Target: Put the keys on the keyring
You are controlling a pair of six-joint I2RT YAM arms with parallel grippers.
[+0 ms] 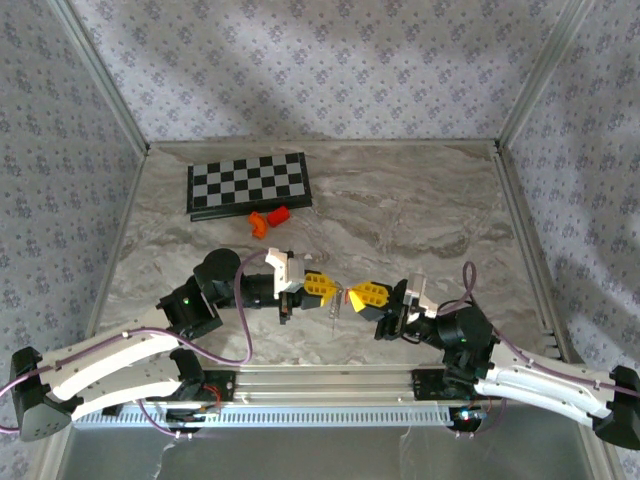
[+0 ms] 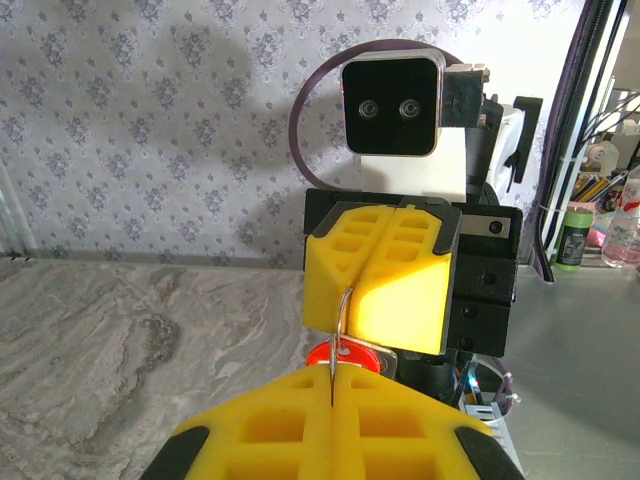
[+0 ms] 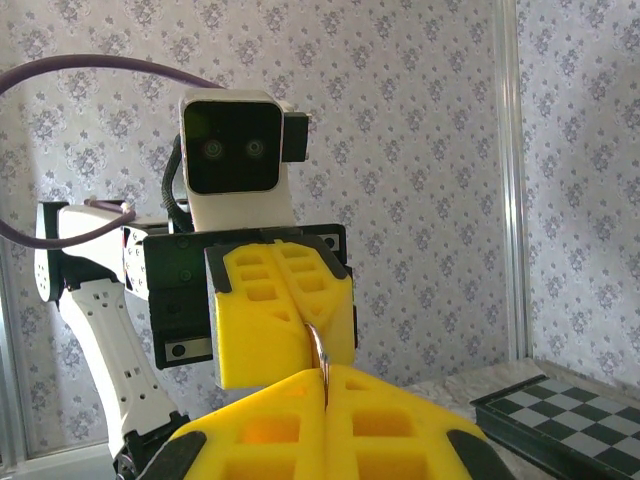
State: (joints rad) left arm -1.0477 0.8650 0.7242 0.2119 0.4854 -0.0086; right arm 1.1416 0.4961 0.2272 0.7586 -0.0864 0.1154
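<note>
Around me: grey-lilac floral-patterned walls (image 1: 330, 60) at 9, 12, 3 o'clock. Silver aluminium frame posts (image 1: 100, 75) rise at far corners. Under me: grey marbled stone-look tabletop (image 1: 430, 215). Pale daylight bands slant across back wall. Silver ribbed aluminium rail (image 1: 330, 380) at 6 o'clock.

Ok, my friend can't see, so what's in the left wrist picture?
Two yellow grippers meet tip to tip: the left gripper at the bottom and the right gripper facing it, both shut on one thin silver wire. A red tag peeks out between them, with a grey marble table and flowery wallpaper behind.
</note>
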